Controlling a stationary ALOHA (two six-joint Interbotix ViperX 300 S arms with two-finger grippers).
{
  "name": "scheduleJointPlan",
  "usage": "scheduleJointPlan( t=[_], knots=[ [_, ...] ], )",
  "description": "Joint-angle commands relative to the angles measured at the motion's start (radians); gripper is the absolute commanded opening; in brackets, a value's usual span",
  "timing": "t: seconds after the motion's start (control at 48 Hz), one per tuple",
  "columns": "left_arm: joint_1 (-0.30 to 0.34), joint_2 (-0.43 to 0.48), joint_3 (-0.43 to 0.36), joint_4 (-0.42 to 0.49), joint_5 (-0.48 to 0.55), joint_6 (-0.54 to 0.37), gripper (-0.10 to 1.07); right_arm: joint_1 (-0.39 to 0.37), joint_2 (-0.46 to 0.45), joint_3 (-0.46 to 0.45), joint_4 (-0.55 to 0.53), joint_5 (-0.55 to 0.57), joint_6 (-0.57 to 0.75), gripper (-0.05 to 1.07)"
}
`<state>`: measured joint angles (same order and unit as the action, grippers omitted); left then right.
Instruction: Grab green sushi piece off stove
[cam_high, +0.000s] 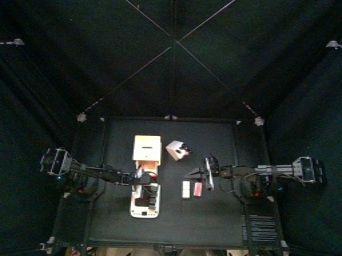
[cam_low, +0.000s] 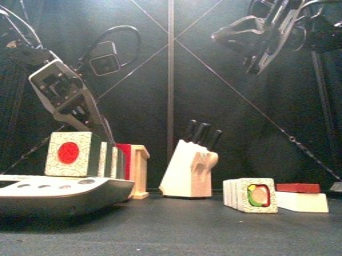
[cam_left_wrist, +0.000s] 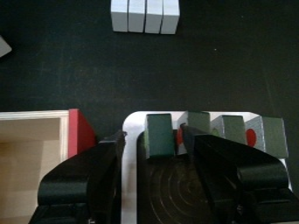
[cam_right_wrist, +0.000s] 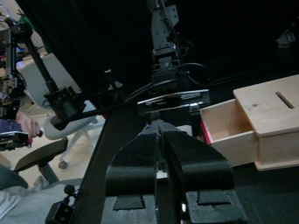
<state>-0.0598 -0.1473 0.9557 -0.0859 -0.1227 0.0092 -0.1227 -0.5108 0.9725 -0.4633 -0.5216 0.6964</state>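
The wide-open left gripper (cam_left_wrist: 184, 144) hovers over one white toy stove (cam_left_wrist: 149, 122) carrying a row of sushi pieces, the green sushi piece (cam_left_wrist: 163, 138) at 12 o'clock between its jaws. One wooden box (cam_low: 94, 160), one knife block (cam_low: 189, 168) and one sushi pack (cam_low: 250, 194) follow rightward; no writing is legible. The right gripper (cam_right_wrist: 167, 128) hangs raised, jaws pressed together.

No readable text, label or number shows anywhere.

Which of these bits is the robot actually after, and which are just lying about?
In the job: green sushi piece, stove, left gripper open above them.
Lying about: knife block, wooden box, loose sushi roll, white blocks, right gripper resting raised.
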Motion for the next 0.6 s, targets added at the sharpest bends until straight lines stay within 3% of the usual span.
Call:
scheduleJointPlan(
  t=[0.0, 0.583],
  knots=[
    [0.002, -0.017, -0.021, 0.003, -0.003, 0.003, 0.89, -0.003, -0.006, -0.021, 0.002, -0.009, -0.002, 0.37],
    [0.0, -0.005, -0.021, 0.018, -0.002, 0.003, 0.88, -0.003, -0.006, -0.02, 0.003, -0.009, -0.002, 0.37]
  ],
)
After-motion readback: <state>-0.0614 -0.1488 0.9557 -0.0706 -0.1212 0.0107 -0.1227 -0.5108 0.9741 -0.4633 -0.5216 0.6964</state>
